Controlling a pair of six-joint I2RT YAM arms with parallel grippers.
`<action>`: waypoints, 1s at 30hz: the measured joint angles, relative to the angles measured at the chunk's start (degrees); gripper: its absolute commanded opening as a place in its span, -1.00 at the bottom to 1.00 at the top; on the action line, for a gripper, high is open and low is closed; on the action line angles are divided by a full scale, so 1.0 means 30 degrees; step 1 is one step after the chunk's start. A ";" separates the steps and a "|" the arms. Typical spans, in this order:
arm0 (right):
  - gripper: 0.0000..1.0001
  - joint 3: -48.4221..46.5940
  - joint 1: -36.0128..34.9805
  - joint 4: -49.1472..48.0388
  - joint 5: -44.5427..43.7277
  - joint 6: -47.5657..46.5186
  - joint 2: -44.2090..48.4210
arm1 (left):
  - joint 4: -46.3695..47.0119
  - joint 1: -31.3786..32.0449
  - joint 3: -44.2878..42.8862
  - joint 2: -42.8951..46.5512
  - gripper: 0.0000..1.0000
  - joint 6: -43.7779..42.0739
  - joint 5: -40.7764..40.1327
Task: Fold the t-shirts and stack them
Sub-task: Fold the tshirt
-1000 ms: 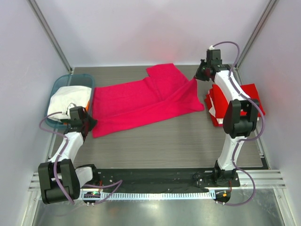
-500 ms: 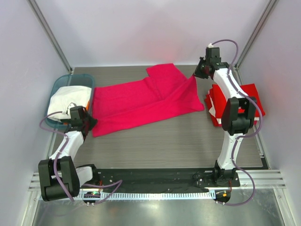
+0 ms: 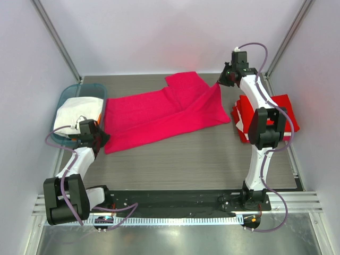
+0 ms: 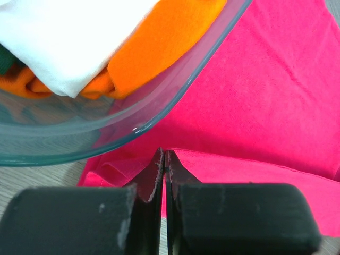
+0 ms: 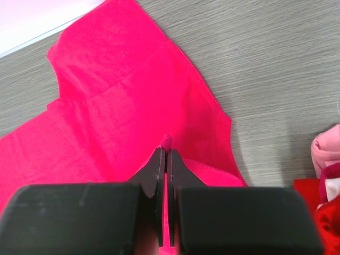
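Right gripper is pinched shut on a raised corner of the magenta t-shirt, soft knit sprawled unfolded mid-table. The left gripper, closed, seems to nip its near-left hem. Folded red t-shirts sit stacked at right, and a white t-shirt waits in the translucent teal basket.

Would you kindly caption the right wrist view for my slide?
Right end effector pinches the magenta t-shirt over the table.
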State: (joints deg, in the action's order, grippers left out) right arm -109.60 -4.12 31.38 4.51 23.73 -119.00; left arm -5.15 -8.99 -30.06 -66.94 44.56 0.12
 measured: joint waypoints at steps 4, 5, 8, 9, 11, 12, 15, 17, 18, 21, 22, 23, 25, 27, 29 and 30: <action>-0.96 -0.0211 0.0000 0.0146 0.0044 0.0007 -0.0364 | 0.0211 0.0000 -0.0007 -0.0335 -0.99 0.0000 0.0007; -0.96 -0.0248 0.0000 0.0160 0.0051 0.0007 -0.0430 | 0.0226 0.0000 -0.0015 -0.0423 -0.99 0.0000 0.0007; -0.96 -0.0423 0.0000 0.0248 0.0066 0.0036 -0.0627 | 0.0233 0.0000 -0.0058 -0.0590 -0.99 0.0000 0.0007; -0.96 -0.0517 0.0000 0.0262 0.0073 0.0036 -0.0707 | 0.0226 0.0000 -0.0117 -0.0605 -1.00 0.0000 0.0000; -0.96 -0.0743 0.0000 0.0277 0.0117 0.0051 -0.0867 | 0.0240 0.0000 -0.0291 -0.0634 -0.99 0.0000 0.0000; -0.95 -0.0838 0.0000 0.0270 0.0138 0.0051 -0.0969 | 0.0291 0.0000 -0.0401 -0.0641 -0.99 0.0000 0.0000; -0.95 -0.1151 0.0000 0.0277 0.0197 0.0058 -0.1217 | 0.0437 0.0000 -0.0627 -0.0685 -1.00 0.0000 0.0000; -0.95 -0.1370 0.0000 0.0270 0.0240 0.0066 -0.1392 | 0.0561 0.0000 -0.0663 -0.0750 -0.99 0.0000 0.0000; -0.94 -0.1472 0.0000 0.0270 0.0255 0.0066 -0.1479 | 0.0568 0.0000 -0.0663 -0.0780 -0.98 0.0000 0.0000; -0.89 -0.1770 0.0000 0.0291 0.0350 0.0138 -0.1727 | 0.0576 0.0000 -0.0663 -0.0903 -0.96 0.0000 -0.0007; -0.61 -0.1894 0.0000 0.0284 0.0401 0.0160 -0.1821 | 0.0576 0.0000 -0.0663 -0.0940 -0.94 0.0007 -0.0007; -0.34 -0.2025 0.0000 0.0284 0.0466 0.0284 -0.1916 | 0.0583 0.0000 -0.0663 -0.0962 -0.86 0.0007 0.0000; 0.42 -0.2178 0.0000 0.0270 0.0583 0.0342 -0.2011 | 0.0605 0.0000 -0.0663 -0.1027 -0.72 0.0000 0.0051; 0.53 -0.2178 0.0000 0.0270 0.0656 0.0423 -0.2033 | 0.0583 -0.0007 -0.0707 -0.1020 -0.52 -0.0015 0.0335; 0.52 -0.2135 0.0000 0.0240 0.0678 0.0503 -0.2033 | 0.0452 -0.0007 -0.0867 -0.0918 -0.31 -0.0015 0.0641; 0.52 -0.2025 0.0000 0.0182 0.0678 0.0546 -0.2025 | 0.0328 0.0000 -0.0976 -0.0707 -0.25 -0.0029 0.0831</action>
State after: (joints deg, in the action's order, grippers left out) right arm -115.68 -4.12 31.92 6.55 25.36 -125.08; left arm -4.16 -8.99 -32.99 -69.06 44.47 2.61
